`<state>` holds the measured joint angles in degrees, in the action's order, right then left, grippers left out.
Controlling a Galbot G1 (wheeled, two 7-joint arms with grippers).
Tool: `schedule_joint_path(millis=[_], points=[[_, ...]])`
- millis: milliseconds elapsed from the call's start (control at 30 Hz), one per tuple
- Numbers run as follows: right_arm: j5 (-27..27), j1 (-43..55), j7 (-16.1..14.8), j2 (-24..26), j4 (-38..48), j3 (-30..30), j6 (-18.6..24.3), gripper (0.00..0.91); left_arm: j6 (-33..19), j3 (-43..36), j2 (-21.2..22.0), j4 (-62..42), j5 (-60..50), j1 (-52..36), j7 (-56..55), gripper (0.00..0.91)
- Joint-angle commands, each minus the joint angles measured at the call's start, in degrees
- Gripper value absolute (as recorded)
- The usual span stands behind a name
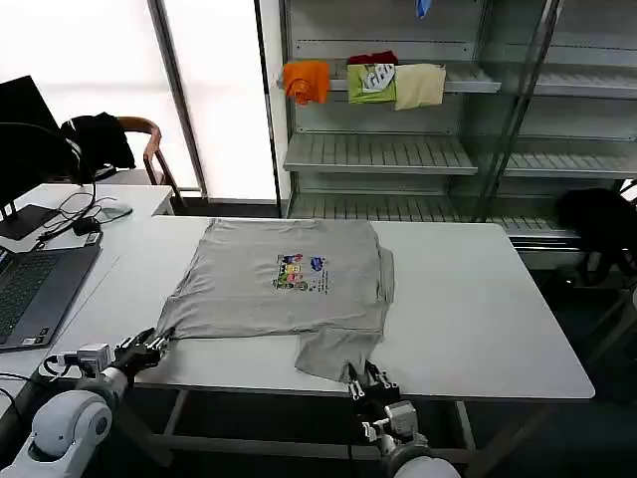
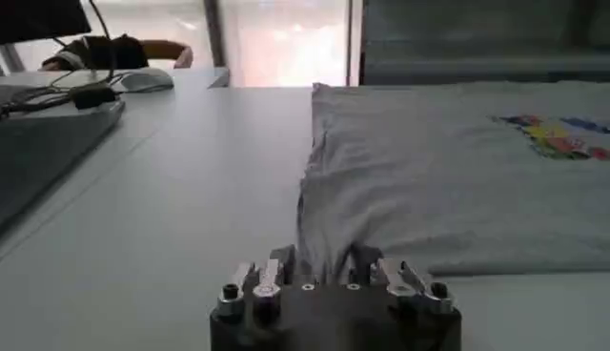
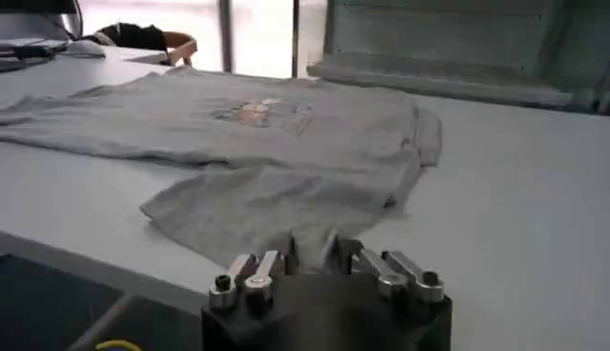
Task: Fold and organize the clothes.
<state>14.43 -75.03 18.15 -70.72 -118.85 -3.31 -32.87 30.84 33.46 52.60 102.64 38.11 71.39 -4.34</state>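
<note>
The light grey shirt [image 1: 289, 279] lies spread on the white table [image 1: 488, 319], print facing up, with one sleeve [image 1: 333, 354] reaching the front edge. My left gripper [image 1: 154, 344] is at the shirt's near left corner. In the left wrist view the cloth [image 2: 448, 181] bunches into folds running between the left gripper's [image 2: 326, 259] fingers, which are shut on it. My right gripper [image 1: 366, 376] is at the table's front edge, on the near sleeve. In the right wrist view the shirt [image 3: 267, 134] narrows into the right gripper [image 3: 315, 250], also shut on cloth.
A laptop [image 1: 30, 294] and cables lie on the adjoining desk to the left. Behind the table stand shelves [image 1: 378, 154] with small orange, green and cream garments [image 1: 363, 82]. A black garment [image 1: 597, 219] sits at the right. The table's right half is bare.
</note>
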Motion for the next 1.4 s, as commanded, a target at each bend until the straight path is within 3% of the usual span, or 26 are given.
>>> schedule_joint_path(millis=[33, 300, 567, 767, 933, 1133, 1400], points=[[0.16, 0.18, 0.27, -0.11, 0.47, 0.36, -0.29, 0.0, 0.14, -0.08, -0.04, -0.56, -0.09, -0.3, 0.27, 0.02], [0.02, -0.04, -0.22, 0.15, -0.05, 0.26, -0.25, 0.0, -0.42, -0.01, -0.36, 0.61, -0.17, 0.1, 1.19, 0.0], [-0.74, -0.68, -2.41, 1.14, -6.09, -0.35, 0.41, 0.0, -1.09, 1.44, -0.75, 6.72, 4.34, 0.16, -1.26, 0.0], [-1.02, -0.49, -2.95, 2.31, -9.39, -3.06, 1.4, 0.0, -3.82, 1.64, -0.82, 9.51, 7.51, -0.8, -2.21, 0.0], [-1.28, 1.76, -5.7, 3.4, -10.79, -6.82, 3.72, 0.0, -4.75, 0.67, -0.85, 9.19, 8.61, -3.86, -2.75, 0.0], [0.84, 8.77, -8.2, 5.18, -5.19, -9.55, 5.07, 0.0, -4.57, -3.24, 0.07, 4.15, 8.44, -11.3, -4.13, 0.0], [3.79, 22.45, -9.64, 5.43, 6.74, -6.63, 5.15, 0.0, -5.24, -11.04, 3.44, -7.7, 5.91, -23.16, -7.08, 0.0]])
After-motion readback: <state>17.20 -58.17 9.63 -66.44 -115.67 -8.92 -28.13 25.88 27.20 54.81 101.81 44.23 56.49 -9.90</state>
